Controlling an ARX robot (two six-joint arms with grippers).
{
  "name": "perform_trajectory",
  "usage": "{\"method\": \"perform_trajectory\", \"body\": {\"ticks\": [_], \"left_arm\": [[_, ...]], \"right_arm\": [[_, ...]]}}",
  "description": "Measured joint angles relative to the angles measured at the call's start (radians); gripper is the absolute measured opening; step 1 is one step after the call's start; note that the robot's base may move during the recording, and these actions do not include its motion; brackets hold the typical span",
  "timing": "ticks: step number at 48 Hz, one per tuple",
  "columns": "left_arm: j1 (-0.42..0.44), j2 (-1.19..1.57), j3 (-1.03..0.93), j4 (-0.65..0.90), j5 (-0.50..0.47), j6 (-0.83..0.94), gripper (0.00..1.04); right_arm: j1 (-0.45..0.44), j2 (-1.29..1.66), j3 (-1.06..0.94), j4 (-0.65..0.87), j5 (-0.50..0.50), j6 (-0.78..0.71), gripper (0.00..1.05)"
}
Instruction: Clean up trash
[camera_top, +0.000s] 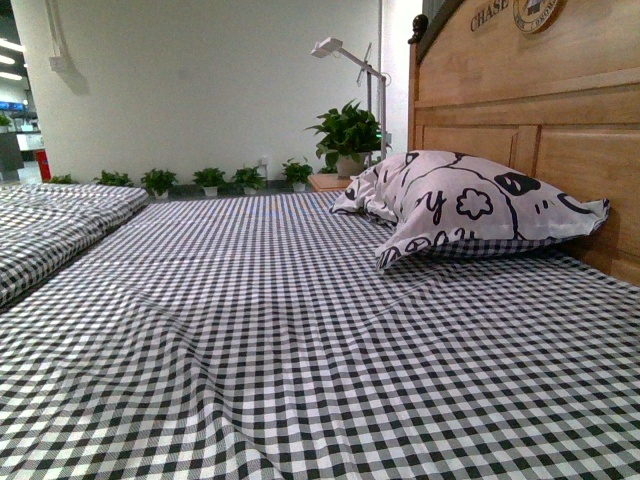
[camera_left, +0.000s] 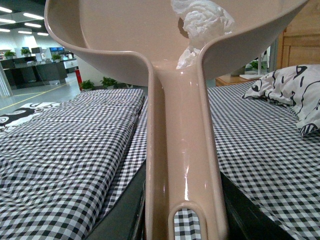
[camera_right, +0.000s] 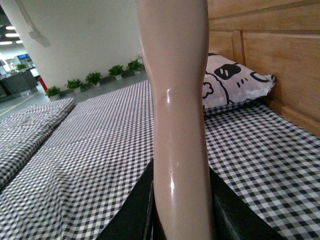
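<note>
- The trash (camera_left: 202, 22), a crumpled white paper wad, sits inside the pink dustpan (camera_left: 125, 45), at the throat where the pan narrows into its handle; a tail of the paper hangs toward the handle channel.
- The left gripper (camera_left: 182, 220) holds the dustpan by its handle (camera_left: 182, 150): dark jaws show on either side of the handle's lower end, pressed against it. The pan is raised, with the bed showing below it.
- The right gripper (camera_right: 182, 220) is clamped the same way on a second pale pink handle (camera_right: 180, 100), which stands upright. What is at its far end is out of view; it may be a brush.
- In the front view the checked bedsheet (camera_top: 300, 340) shows no paper on it, and neither arm appears there. The printed pillow (camera_top: 470, 205) lies against the wooden headboard (camera_top: 540, 110) at the bed's head.
- A second bed (camera_top: 50, 225) lies along the left edge, with potted plants (camera_top: 210, 180) on the floor beyond the foot.
- Judged from this, the sweeping is done: the wad is collected and lifted clear of the sheet.
- What seems left is carrying the pan to a bin and tipping it out; no bin is visible in any view.
</note>
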Motion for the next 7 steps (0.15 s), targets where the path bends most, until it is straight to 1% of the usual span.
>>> {"method": "perform_trajectory", "body": {"ticks": [7], "left_arm": [[0.0,0.0,0.0,0.0,0.0,0.0,0.26]], "right_arm": [[0.0,0.0,0.0,0.0,0.0,0.0,0.2]]}}
